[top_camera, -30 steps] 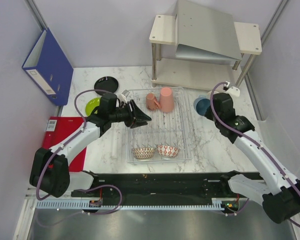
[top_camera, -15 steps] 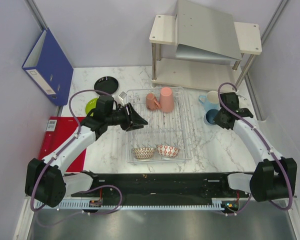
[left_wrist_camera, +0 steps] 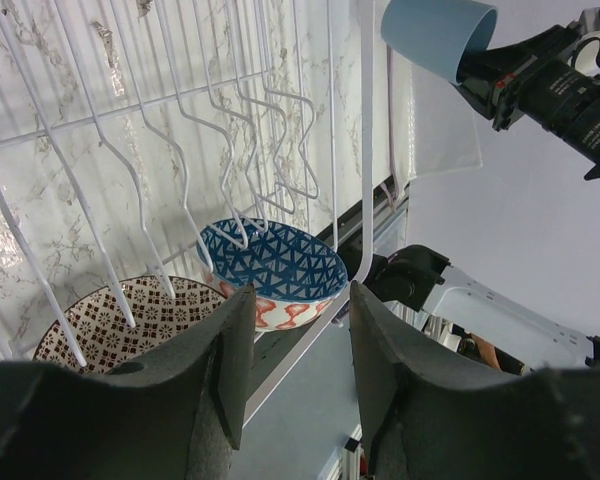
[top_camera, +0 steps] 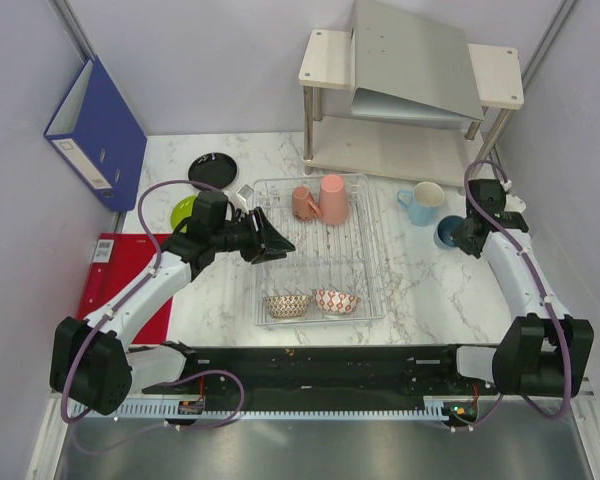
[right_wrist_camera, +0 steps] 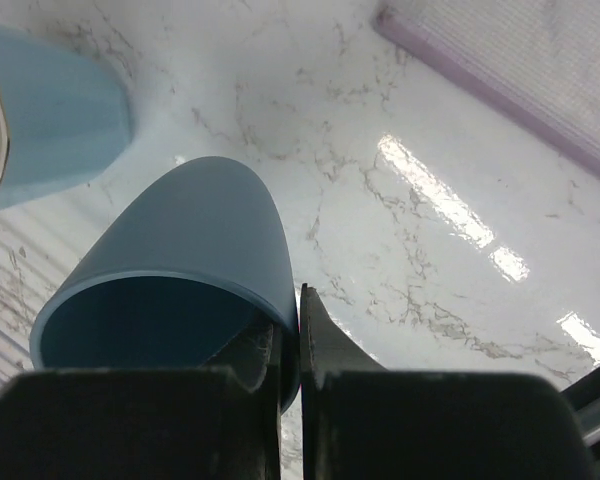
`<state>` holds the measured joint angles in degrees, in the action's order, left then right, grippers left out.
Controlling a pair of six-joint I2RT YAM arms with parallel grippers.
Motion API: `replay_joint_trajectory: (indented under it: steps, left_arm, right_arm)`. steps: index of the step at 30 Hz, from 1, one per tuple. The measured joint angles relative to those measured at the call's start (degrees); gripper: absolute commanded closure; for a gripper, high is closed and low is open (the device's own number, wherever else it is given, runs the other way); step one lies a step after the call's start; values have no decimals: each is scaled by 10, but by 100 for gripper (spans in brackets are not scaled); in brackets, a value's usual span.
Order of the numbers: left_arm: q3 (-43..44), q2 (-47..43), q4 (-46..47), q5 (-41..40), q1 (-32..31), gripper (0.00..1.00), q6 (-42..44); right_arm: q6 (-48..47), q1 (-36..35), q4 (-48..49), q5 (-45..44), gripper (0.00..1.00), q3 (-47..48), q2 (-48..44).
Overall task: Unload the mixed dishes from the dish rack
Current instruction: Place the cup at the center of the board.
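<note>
R gripper has swung w/ the blue cup from beside the dish rack out to the surface's right edge, fingers closed on the cup's rim. Light-blue mug now stands uncovered btwn rack & R arm. L gripper has eased back to the rack's left rim, fingers partly open, holding nothing. Pink cups & 2 bowls unchanged in rack.

White links, black joints, purple cables, matte black left claw.

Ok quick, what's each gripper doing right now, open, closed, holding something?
Left gripper: open, empty, over the dish rack.
Right gripper: closed on the blue cup, pinching its wall.
</note>
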<state>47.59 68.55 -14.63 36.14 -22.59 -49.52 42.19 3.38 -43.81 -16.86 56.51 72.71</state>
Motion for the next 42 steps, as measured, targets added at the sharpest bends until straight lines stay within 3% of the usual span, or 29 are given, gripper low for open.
replay_joint_trajectory:
  steps: [6, 21, 31, 37, 42]
  left_arm:
    - [0, 0, -7, 1, 0, 52, 5]
    - [-1, 1, -30, 1, 0, 53, 17]
    - [-2, 16, -31, 3, 0, 53, 21]
    - [-2, 19, -31, 3, 0, 53, 21]
    - [-2, 22, -31, 3, 0, 53, 21]
  right_arm:
    - [6, 34, -4, -23, 100, 34, 37]
    - [45, 104, 11, -16, 100, 177, 257]
    - [52, 104, 9, 25, 97, 225, 296]
    - [53, 104, 9, 42, 88, 254, 324]
    - [51, 104, 2, 49, 72, 254, 327]
